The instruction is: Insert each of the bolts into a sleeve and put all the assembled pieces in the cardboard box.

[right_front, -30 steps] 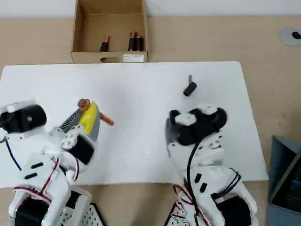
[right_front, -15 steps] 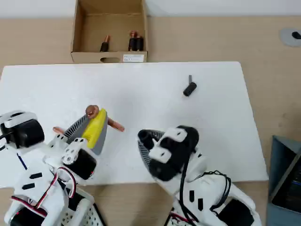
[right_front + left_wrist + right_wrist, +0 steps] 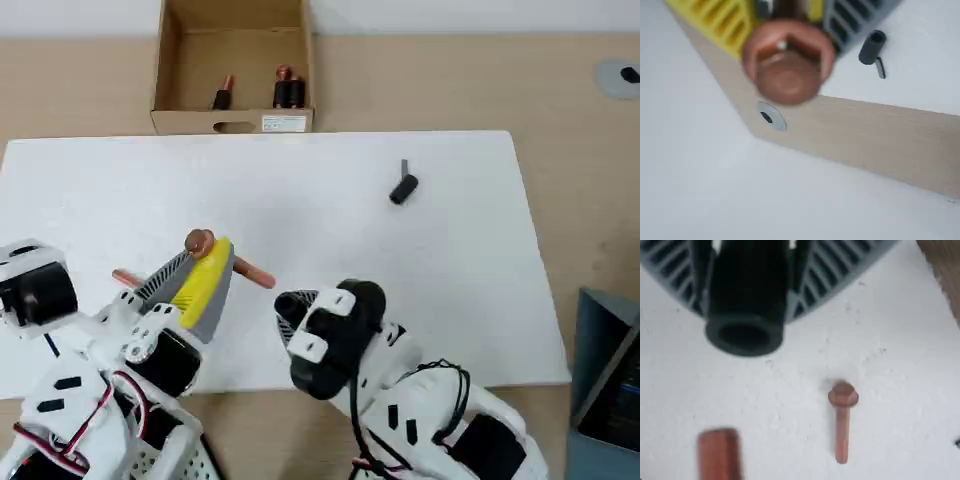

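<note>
surface: white sheet (image 3: 300, 190) on a light wooden table (image 3: 450, 80)
room: grey bin (image 3: 605, 370) at the table's right edge
cardboard box (image 3: 165, 70): open, beyond the sheet's far edge, with two sleeved bolts (image 3: 222, 95) inside
left gripper (image 3: 198, 258): yellow and grey jaws pinch a copper hex-head bolt (image 3: 787, 65) above the sheet's near-left part
right gripper (image 3: 290, 308): grey jaws clamped on a black tubular sleeve (image 3: 745, 315) (hollow end visible)
spare copper bolt (image 3: 842, 425): flat on the sheet
loose black sleeve (image 3: 403, 188): on the sheet's far-right part, well apart from both arms

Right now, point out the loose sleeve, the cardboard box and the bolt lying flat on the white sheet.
loose sleeve (image 3: 403, 189), high view, middle of its black body.
cardboard box (image 3: 190, 121), high view, its front wall.
lying bolt (image 3: 842, 424), right wrist view, its copper shaft.
</note>
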Controlling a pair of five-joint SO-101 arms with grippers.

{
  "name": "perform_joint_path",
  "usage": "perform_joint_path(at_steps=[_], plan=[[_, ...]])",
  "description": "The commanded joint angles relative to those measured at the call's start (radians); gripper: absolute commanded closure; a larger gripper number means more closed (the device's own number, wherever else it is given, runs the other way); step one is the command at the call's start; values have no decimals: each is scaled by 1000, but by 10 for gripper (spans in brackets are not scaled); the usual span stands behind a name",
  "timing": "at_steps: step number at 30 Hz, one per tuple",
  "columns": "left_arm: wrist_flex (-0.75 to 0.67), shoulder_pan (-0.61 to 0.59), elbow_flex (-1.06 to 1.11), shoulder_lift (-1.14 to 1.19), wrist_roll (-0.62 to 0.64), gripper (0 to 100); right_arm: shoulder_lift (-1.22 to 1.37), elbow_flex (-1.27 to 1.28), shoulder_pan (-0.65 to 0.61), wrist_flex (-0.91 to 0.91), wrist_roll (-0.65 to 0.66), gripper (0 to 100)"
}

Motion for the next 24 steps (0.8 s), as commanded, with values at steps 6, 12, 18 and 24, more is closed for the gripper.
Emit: perform_joint_path(at_steps=[6, 12, 18, 24], plan=[[51, 75, -49, 2, 11, 998, -1, 2, -10, -74, 78, 989], [49, 81, 2, 1, 6, 998, -1, -2, -10, -75, 78, 989], [48, 83, 49, 1, 5, 998, -1, -5, -10, -75, 95, 989], [51, 149, 81, 1, -83, 998, -2, -7, -10, -75, 120, 989]])
